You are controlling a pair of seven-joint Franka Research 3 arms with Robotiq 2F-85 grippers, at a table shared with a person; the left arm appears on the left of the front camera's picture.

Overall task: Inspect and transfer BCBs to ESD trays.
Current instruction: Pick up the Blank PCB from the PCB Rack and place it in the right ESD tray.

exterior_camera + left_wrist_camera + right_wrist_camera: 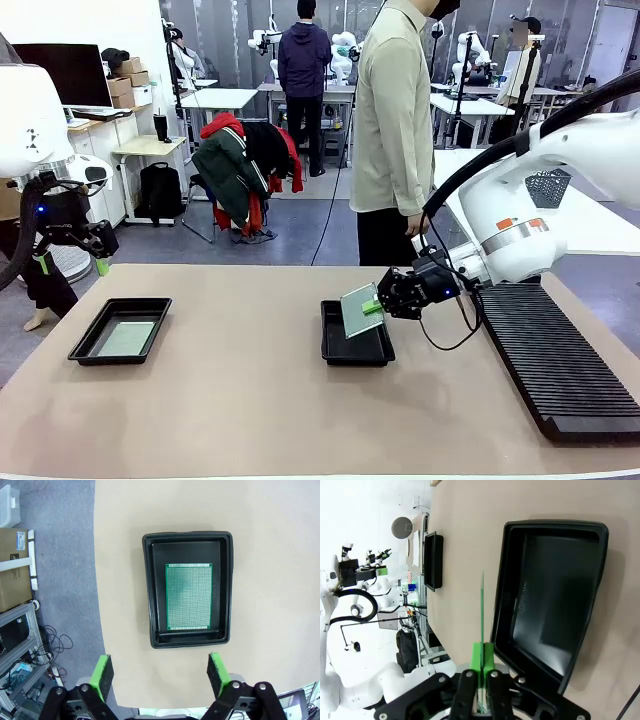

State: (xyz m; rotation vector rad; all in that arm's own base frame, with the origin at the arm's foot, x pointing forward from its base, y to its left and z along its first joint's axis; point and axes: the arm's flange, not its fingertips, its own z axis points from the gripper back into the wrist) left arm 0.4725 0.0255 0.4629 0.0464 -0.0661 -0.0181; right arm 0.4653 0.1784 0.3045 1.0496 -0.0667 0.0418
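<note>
Right gripper (385,300) is clamped on the edge of a BCB (358,310), holding it tilted just above the near tray (355,348), which sits empty. So this is the placing step: next it needs to level the board and lower it inside the rim before letting go. Over on the left, the left gripper (159,672) hangs wide open, holding nothing, above the other tray (189,539), where a second board (189,596) lies flat.
</note>
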